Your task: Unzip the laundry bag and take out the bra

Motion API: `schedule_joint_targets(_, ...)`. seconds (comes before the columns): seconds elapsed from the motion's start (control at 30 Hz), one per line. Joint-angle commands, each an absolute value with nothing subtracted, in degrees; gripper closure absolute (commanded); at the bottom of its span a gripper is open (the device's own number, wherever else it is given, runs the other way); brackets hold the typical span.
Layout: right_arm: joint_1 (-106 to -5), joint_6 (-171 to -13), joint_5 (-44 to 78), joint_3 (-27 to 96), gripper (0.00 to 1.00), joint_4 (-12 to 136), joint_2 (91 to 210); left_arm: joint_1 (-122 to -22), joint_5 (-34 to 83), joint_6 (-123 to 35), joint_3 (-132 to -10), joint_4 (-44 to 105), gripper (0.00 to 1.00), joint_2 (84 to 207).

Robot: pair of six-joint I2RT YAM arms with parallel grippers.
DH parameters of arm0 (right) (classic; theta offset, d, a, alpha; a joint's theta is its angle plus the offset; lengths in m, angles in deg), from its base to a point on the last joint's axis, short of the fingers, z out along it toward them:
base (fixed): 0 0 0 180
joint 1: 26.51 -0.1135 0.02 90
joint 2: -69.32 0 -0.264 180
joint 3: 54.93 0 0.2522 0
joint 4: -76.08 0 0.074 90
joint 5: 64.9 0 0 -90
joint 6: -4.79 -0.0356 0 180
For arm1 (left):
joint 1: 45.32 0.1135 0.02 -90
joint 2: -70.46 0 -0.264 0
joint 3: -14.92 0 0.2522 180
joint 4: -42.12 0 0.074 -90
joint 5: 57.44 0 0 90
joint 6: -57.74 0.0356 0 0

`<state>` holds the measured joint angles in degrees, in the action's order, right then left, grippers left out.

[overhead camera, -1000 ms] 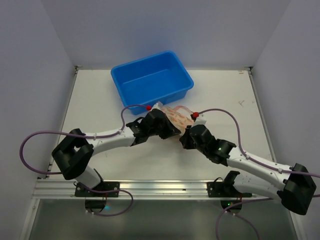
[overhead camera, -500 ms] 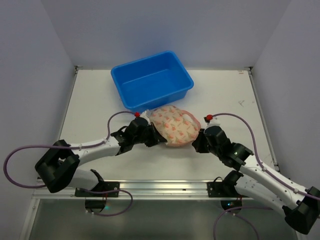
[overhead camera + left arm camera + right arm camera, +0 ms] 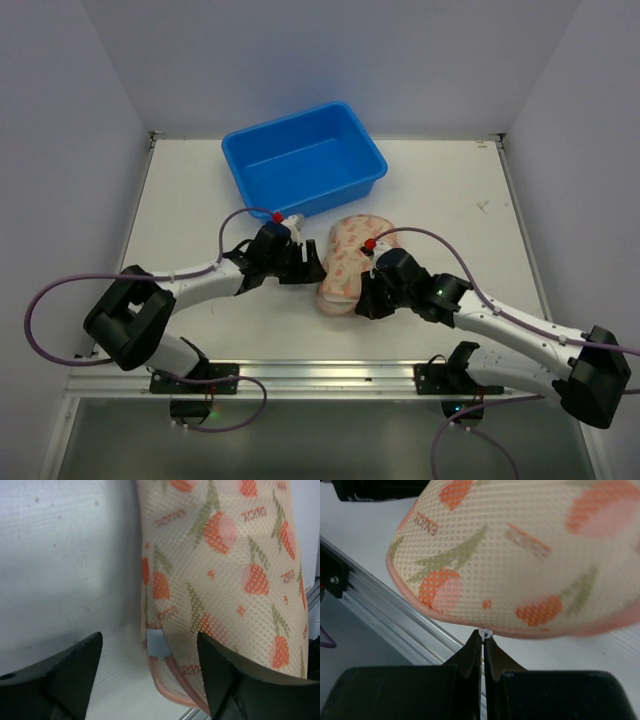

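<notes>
The laundry bag (image 3: 347, 258), cream mesh with an orange-pink floral print and pink zipper edging, lies on the white table between my two arms. My left gripper (image 3: 308, 263) stands open at its left side; in the left wrist view (image 3: 149, 639) the bag (image 3: 225, 565) rises just ahead of the spread fingers, with a grey tag (image 3: 156, 644) and the pink loop (image 3: 172, 682) between them. My right gripper (image 3: 363, 298) is at the bag's near end. In the right wrist view (image 3: 483, 636) it is shut on the small white zipper pull (image 3: 485, 632) under the pink edging. The bra is hidden.
A blue bin (image 3: 300, 118) stands behind the bag, toward the back of the table. The aluminium rail (image 3: 300, 375) runs along the near edge, close under the bag's near end (image 3: 395, 615). Purple cables loop off both arms.
My left gripper has let go of the bag and opened. The bag has dropped to the table and turned lengthwise. The right gripper, still pinching, has moved toward the table's near edge, at the bag's near end.
</notes>
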<state>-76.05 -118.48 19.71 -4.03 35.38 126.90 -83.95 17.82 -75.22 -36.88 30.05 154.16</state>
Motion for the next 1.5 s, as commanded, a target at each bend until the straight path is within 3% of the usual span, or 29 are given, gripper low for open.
schedule_joint_targets(0.0, -78.0, -120.4, 15.9, 0.0, 1.00, 40.7, 129.4, -83.3, 19.4, -74.9, -41.9, 28.5, 0.13, 152.8)
schedule_joint_targets(0.07, -78.5, -121.7, 16.0, 0.7, 1.00, 42.9, 132.1, -82.8, 22.1, -77.7, -41.2, 23.9, 0.00, 149.1)
schedule_joint_targets(0.13, -79.2, -123.3, 17.4, 1.9, 1.00, 45.5, 136.1, -81.9, 29.3, -83.7, -36.7, 19.0, 0.00, 142.1)
schedule_joint_targets(0.3, -79.4, -125.5, 18.0, 2.2, 1.00, 49.7, 140.6, -81.9, 33.9, -90.3, -30.8, 15.9, 0.00, 130.9)
schedule_joint_targets(0.47, -79.6, -125.3, 18.5, 3.2, 1.00, 52.9, 144.5, -82.2, 29.8, -97.9, -22.9, 25.7, 0.00, 123.8)
schedule_joint_targets(1.07, -79.8, -125.6, 18.2, 4.4, 1.00, 54.9, 148.3, -90.3, 32.2, -103.2, -21.7, 49.8, 0.05, 137.1)
schedule_joint_targets(1.33, -79.8, -125.7, 18.9, 4.5, 1.00, 54.8, 148.3, -91.2, 30.6, -104.7, -22.7, 52.2, 0.30, 145.0)
schedule_joint_targets(1.43, -79.8, -125.2, 19.3, 4.7, 1.00, 53.8, 148.3, -91.2, 31.6, -104.3, -23.3, 51.7, 0.51, 145.2)
schedule_joint_targets(1.47, -79.9, -125.0, 19.5, 4.6, 1.00, 53.4, 148.1, -91.2, 31.9, -104.1, -23.4, 51.2, 0.66, 145.1)
